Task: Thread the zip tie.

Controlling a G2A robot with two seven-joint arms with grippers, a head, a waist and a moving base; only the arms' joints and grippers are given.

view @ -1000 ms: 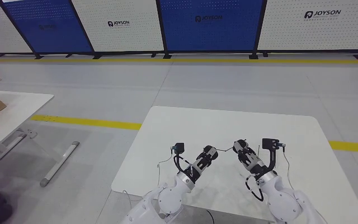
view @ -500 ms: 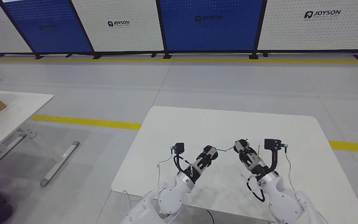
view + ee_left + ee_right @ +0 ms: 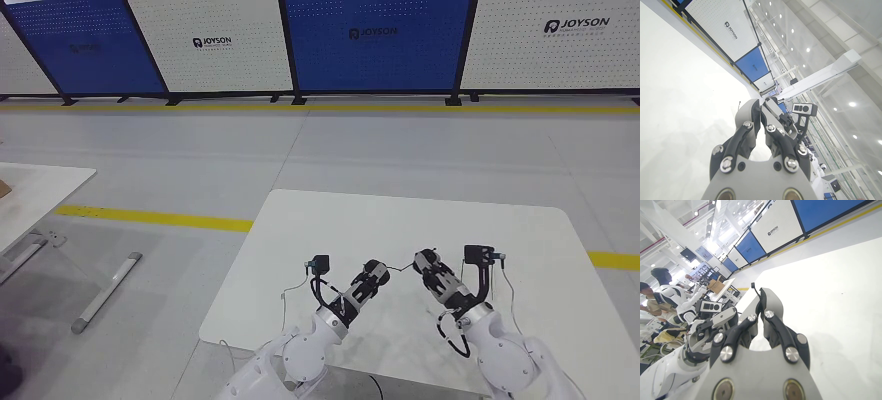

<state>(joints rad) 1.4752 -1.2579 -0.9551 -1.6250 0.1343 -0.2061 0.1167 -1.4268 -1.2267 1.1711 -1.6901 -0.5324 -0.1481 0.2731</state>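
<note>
In the top view a thin black zip tie (image 3: 402, 268) spans the short gap between my two grippers over the front of the white table (image 3: 400, 215). My left gripper (image 3: 378, 271) is shut on one end. My right gripper (image 3: 424, 261) is shut on the other. In the right wrist view the zip tie's (image 3: 753, 285) square head sticks out past the closed right gripper (image 3: 760, 294), with the left gripper (image 3: 730, 311) close beside it. The left wrist view has the left gripper (image 3: 759, 109) closed, a black strap end (image 3: 739, 103) beside it, and the right gripper (image 3: 769, 101) just behind.
The white table's front edge (image 3: 260, 345) lies close under both arms. A second white table (image 3: 40, 190) stands at the far left, with a grey bar (image 3: 105, 292) on the floor between. Blue and white partition panels (image 3: 380, 45) line the back.
My right arm has shifted slightly toward the left gripper. The left arm has stayed still, and both grippers remain shut on the zip tie.
</note>
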